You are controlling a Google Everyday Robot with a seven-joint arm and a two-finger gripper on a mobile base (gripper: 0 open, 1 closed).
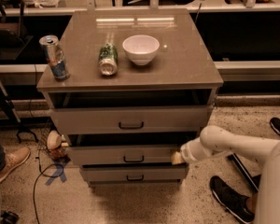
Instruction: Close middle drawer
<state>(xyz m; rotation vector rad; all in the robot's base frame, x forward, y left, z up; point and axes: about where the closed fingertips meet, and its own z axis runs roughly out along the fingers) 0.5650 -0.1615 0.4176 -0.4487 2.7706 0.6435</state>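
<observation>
The white gripper [177,158], whose grip I cannot tell, touches the wide grey-tan middle drawer [123,154] at lower centre-right.

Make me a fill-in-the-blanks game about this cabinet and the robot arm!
1. Seen from the camera, the gripper is at the ____ end of the front of the middle drawer.
2. The bowl on the cabinet top is ____ in colour.
3. The blue can stands upright, but the green can lies on its ____.
4. The cabinet has ____ drawers.

Missing words: right; white; side; three.
</observation>
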